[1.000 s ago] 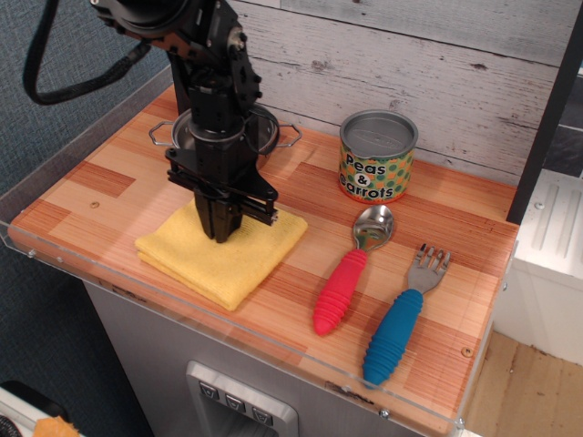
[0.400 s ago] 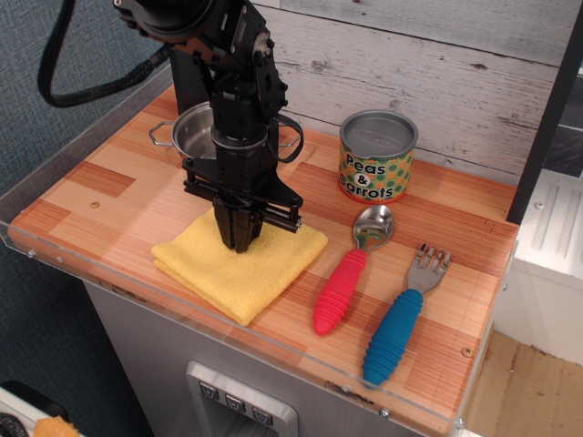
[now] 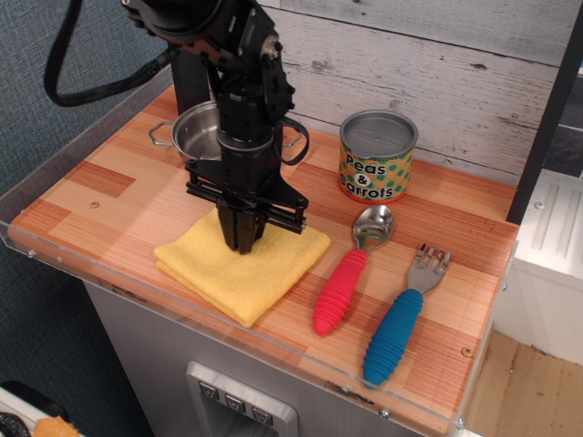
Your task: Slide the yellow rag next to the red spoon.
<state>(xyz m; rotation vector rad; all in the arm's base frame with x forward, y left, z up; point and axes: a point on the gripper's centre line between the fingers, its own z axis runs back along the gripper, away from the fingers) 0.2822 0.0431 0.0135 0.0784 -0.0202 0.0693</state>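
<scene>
The yellow rag (image 3: pixel 241 273) lies pinned beneath the closed end effector (image 3: pixel 243 244); the red spoon (image 3: pixel 350 269) lies to its right, handle pointing toward the front edge.

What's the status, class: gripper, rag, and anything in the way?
Gripper pressed down on yellow rag, fingers together. Rag beside red spoon, narrow gap left. Nothing lies between them; steel pan behind.

The only readable text is on the tin can (image 3: pixel 377 156) standing near the back of the surface (image 3: pixel 109 182). Its label, yellow with green and orange dots, reads "Peas & Carrots" in dark letters, set on three lines. Nothing else in view carries legible words, numbers or signs.
</scene>
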